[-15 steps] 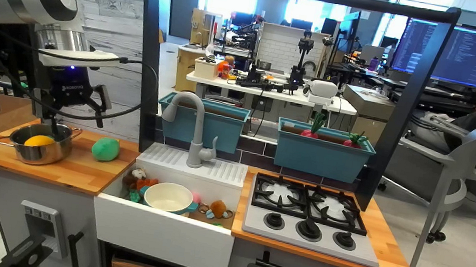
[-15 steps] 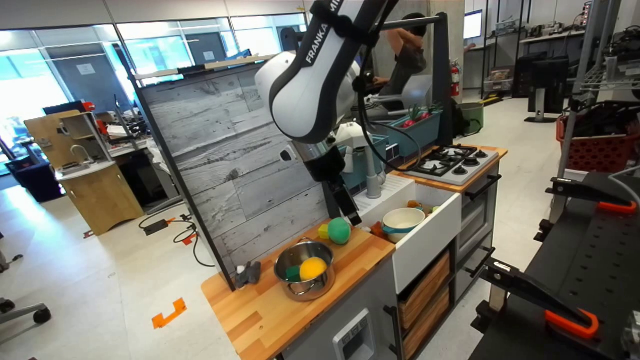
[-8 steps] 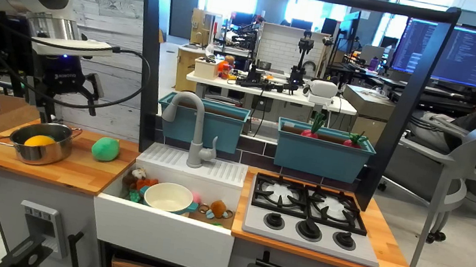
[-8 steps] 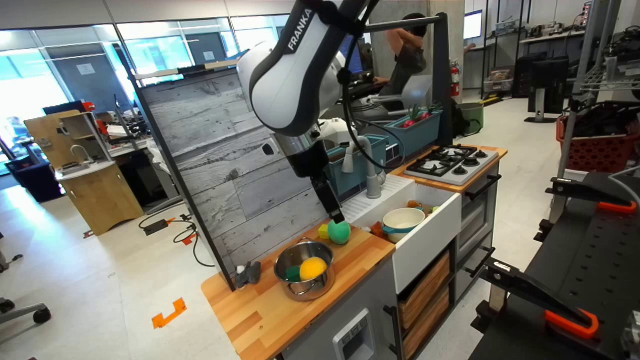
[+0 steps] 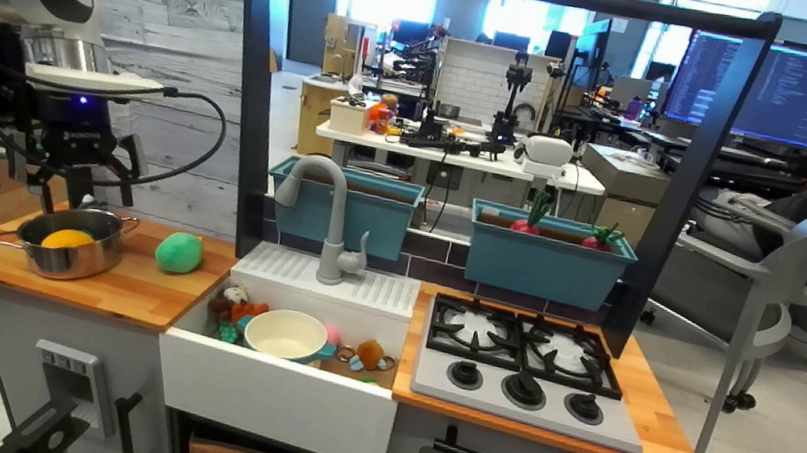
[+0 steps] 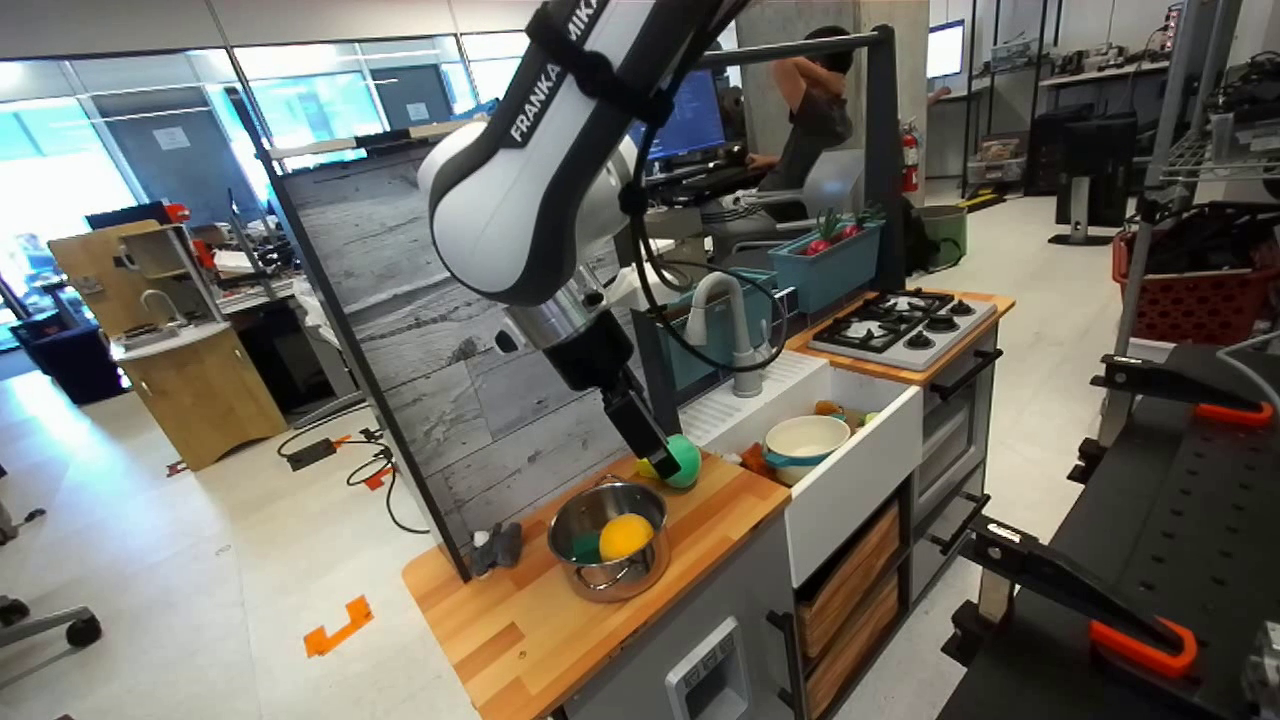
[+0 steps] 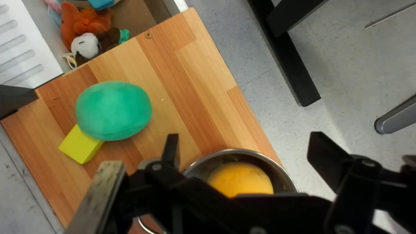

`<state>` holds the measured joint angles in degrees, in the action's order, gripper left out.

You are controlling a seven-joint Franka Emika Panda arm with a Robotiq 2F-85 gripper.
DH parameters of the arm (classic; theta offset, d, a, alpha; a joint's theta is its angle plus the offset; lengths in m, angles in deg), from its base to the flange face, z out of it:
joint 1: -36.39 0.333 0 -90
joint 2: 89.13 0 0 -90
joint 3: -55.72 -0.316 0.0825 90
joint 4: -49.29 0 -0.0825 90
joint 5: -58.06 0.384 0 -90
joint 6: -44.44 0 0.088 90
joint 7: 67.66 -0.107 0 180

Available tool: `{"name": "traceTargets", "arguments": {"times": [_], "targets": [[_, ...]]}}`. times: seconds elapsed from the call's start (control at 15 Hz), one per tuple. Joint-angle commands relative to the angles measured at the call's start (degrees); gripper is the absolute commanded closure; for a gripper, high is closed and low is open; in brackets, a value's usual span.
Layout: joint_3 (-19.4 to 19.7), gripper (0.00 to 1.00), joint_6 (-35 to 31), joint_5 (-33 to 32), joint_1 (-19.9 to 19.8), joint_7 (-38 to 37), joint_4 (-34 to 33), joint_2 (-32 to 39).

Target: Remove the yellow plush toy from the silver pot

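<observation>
Yellow plush toy (image 7: 242, 178), rounded and tinged orange, sits inside the shallow round silver metal pot (image 6: 645, 572), which stands upright on the striped wooden countertop (image 7: 195, 97). Your black two-fingered gripper (image 7: 243, 139) is spread wide: in the wrist view its dark, flat-sided fingers (image 7: 171, 149) stand far apart, with bare space between the tips. Both are apart from the toy. From that camera you see the toy about midway between the fingers, part of it hidden behind your gripper. In both exterior views the fingers hang higher than the toy; how far above the pot's rim, you cannot tell. In an exterior view the visible fingertip passes in front of the rounded green plush ball (image 6: 685, 462). That ball rests on the countertop just beside a yellow block (image 7: 81, 144), apart from your fingers. Next to the toy in the pot lies a dark green object (image 6: 585, 547), too small to identify.
</observation>
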<state>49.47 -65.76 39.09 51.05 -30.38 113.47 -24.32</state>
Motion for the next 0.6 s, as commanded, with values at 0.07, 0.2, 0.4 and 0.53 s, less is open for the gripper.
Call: {"name": "traceTargets", "arguments": {"times": [0.07,0.2,0.4,0.53], "targets": [[0.6,0.0,8.9,-0.4,2.1,2.6,-14.1,8.8],[1.0,0.0,11.4,-0.9,3.3,2.7,-18.0,11.1],[1.7,0.0,14.3,-1.5,5.4,2.4,-22.8,14.0],[2.3,0.0,12.5,-0.9,6.7,0.7,-23.7,14.8]]}}
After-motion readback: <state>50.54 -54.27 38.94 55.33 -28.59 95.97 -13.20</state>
